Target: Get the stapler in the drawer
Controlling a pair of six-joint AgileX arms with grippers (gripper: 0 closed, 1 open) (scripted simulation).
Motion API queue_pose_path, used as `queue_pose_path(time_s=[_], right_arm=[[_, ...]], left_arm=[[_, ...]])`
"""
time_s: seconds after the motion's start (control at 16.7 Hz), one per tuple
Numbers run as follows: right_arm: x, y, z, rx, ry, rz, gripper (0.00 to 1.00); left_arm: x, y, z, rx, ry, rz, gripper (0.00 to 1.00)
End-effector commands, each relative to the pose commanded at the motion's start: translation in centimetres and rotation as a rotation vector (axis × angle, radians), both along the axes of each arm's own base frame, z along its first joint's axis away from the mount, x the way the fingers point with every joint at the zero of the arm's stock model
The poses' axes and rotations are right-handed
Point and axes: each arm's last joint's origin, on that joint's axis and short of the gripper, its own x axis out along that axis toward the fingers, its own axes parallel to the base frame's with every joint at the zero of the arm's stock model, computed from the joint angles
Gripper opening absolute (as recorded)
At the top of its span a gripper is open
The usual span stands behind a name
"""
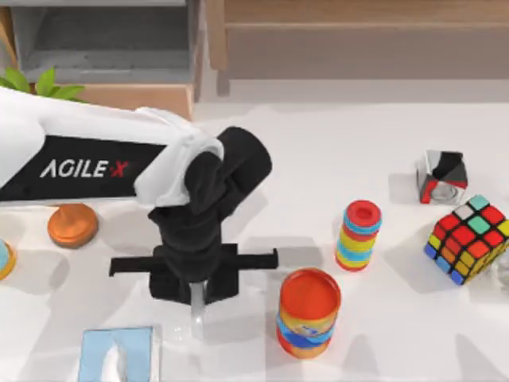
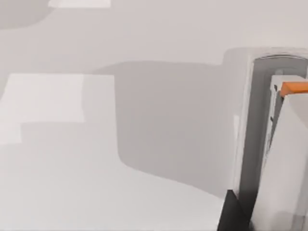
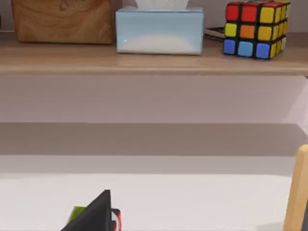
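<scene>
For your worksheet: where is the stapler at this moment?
In the top view, the stapler is held near the table's front edge, left of centre, in the left gripper, between the blue tissue box and the orange can.

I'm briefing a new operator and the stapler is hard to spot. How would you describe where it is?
Find the left arm reaching across the table; its black pincer points down near the front edge. The stapler is the slim whitish-grey bar held in it, between the blue tissue box and orange can, pale where they are colourful.
</scene>
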Motion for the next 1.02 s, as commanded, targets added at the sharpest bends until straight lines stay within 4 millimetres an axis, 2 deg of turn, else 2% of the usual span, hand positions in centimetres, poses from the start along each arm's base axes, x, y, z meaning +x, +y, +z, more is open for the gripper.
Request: queue_pose_path(time_s=[0.18, 0.48, 0.84, 1.02], right_arm=[[0.0, 0.0, 0.0, 0.0, 0.0, 0.0, 1.0], [0.0, 0.0, 0.0, 0.0, 0.0, 0.0, 1.0], [0.0, 0.0, 0.0, 0.0, 0.0, 0.0, 1.0], [0.0, 0.0, 0.0, 0.0, 0.0, 0.0, 1.0]], left_arm=[[0.4, 0.4, 0.2, 0.03, 0.014, 0.01, 0.0], [-0.1, 0.0, 2.9, -0.019, -0.003, 0.013, 0.0], [0.0, 0.1, 3.1, -0.021, -0.007, 0.006, 0.0], [1.8, 0.4, 5.7, -0.057, -0.053, -0.047, 0.0]])
